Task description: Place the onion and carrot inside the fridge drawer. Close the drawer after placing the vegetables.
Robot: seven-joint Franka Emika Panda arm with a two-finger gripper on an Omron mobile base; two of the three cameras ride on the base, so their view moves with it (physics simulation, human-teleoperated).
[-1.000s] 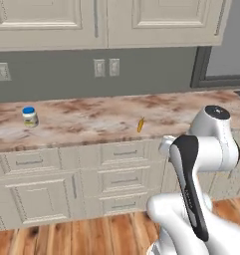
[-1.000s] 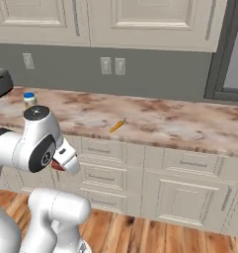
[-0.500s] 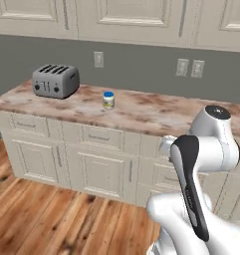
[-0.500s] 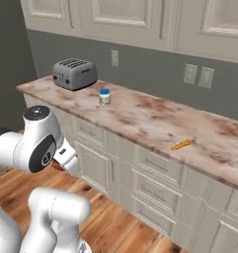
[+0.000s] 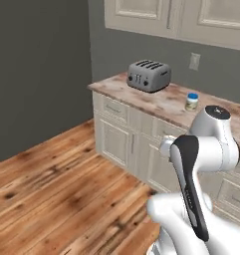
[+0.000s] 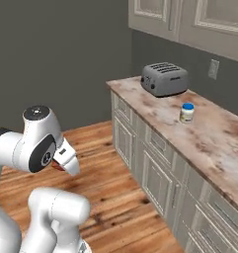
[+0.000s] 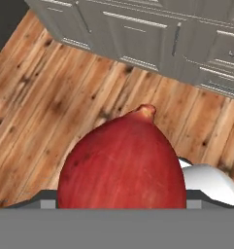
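A: The gripper (image 6: 66,159) is tucked close against the arm; in the right base view a white wedge of the hand pokes out with a sliver of red beneath it. The fingertips themselves are hidden.

B: And in the hand view?

A: A big red onion (image 7: 122,163) sits right in front of the camera, its pointed tip up, its lower part hidden behind the grey gripper body at the bottom of the picture. It covers the fingers partly, so the contact itself cannot be seen, but the onion sits where the jaws are, held wide around it.

B: What lies beyond it?

A: Wooden floor (image 7: 50,102) and, at the far edge, grey cabinet fronts (image 7: 138,36) with slim bar handles, cropped at the top.

B: And the base views?

A: A marble counter (image 6: 209,143) running off the right edge, with a grey toaster (image 6: 164,78) near its far left end and a small blue-lidded jar (image 6: 187,112) just to the right of it. The jar's label is too small to read. A dark wall (image 5: 37,69) stands on the left. The upper cabinets (image 5: 181,17) are cut off by the top edge.
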